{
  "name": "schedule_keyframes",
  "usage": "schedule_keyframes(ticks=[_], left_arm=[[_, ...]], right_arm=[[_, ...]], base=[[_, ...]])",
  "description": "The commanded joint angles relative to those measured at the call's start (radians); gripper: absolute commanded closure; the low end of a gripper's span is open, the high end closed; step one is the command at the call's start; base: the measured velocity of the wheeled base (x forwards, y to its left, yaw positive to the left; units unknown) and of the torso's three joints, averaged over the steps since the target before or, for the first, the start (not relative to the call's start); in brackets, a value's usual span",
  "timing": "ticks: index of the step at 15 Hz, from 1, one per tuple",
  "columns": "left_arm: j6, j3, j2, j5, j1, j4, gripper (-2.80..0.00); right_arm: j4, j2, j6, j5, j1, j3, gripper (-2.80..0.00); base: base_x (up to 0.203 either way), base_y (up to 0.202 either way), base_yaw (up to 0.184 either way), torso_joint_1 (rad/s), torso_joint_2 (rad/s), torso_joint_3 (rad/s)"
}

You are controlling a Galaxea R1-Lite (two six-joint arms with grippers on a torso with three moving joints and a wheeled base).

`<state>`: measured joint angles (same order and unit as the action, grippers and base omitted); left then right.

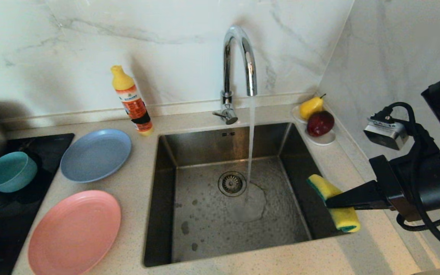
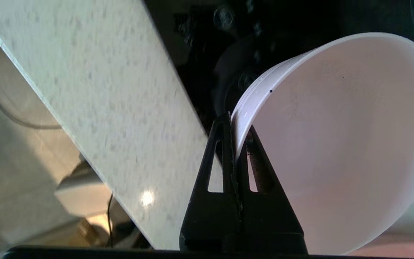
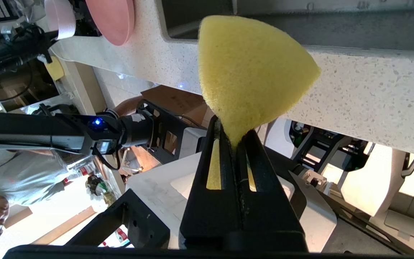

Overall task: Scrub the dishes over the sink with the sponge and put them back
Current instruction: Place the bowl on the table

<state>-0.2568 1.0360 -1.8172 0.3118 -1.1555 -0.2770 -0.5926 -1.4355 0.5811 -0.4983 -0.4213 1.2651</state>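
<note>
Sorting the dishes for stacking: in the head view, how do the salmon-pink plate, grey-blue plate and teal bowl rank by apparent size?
1. Salmon-pink plastic plate, though it lies nearer the camera, so its lead over the next is unsure.
2. Grey-blue plastic plate.
3. Teal plastic bowl, clearly smallest.

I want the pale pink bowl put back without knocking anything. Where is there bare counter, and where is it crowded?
Bare counter runs along the front edge of the sink, right of the salmon-pink plate, and at the front right corner below the sponge held by the right gripper. Crowded: the left side, with grey-blue plate, teal bowl and detergent bottle.
</note>
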Motion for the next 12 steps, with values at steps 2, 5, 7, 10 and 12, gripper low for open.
schedule_keyframes(ticks=[2,5,7,10,12], left_arm=[[0.019,0.0,-0.026,0.004,-0.001,0.013,-2.8],[0.018,0.006,-0.039,0.021,-0.001,0.042,-2.8],[0.009,0.016,-0.016,0.042,-0.001,0.032,-2.8],[0.001,0.047,0.136,0.142,-0.001,-0.048,-2.8],[0.003,0.147,0.243,0.21,-0.001,-0.2,0.0]], right_arm=[[-0.003,-0.004,0.002,-0.003,-0.001,0.002,0.0],[-0.001,-0.008,0.002,-0.003,-0.001,0.0,0.0],[-0.001,-0.008,0.002,-0.003,-0.001,-0.001,0.0],[-0.001,-0.008,0.0,-0.002,0.001,-0.001,0.0],[-0.001,-0.006,0.0,-0.002,-0.001,0.0,0.0]], base=[[0.0,0.0,0.0,0.0,0.0,0.0],[0.0,0.0,0.0,0.0,0.0,0.0],[0.0,0.0,0.0,0.0,0.0,0.0],[0.0,0.0,0.0,0.0,0.0,0.0],[0.0,0.0,0.0,0.0,0.0,0.0]])
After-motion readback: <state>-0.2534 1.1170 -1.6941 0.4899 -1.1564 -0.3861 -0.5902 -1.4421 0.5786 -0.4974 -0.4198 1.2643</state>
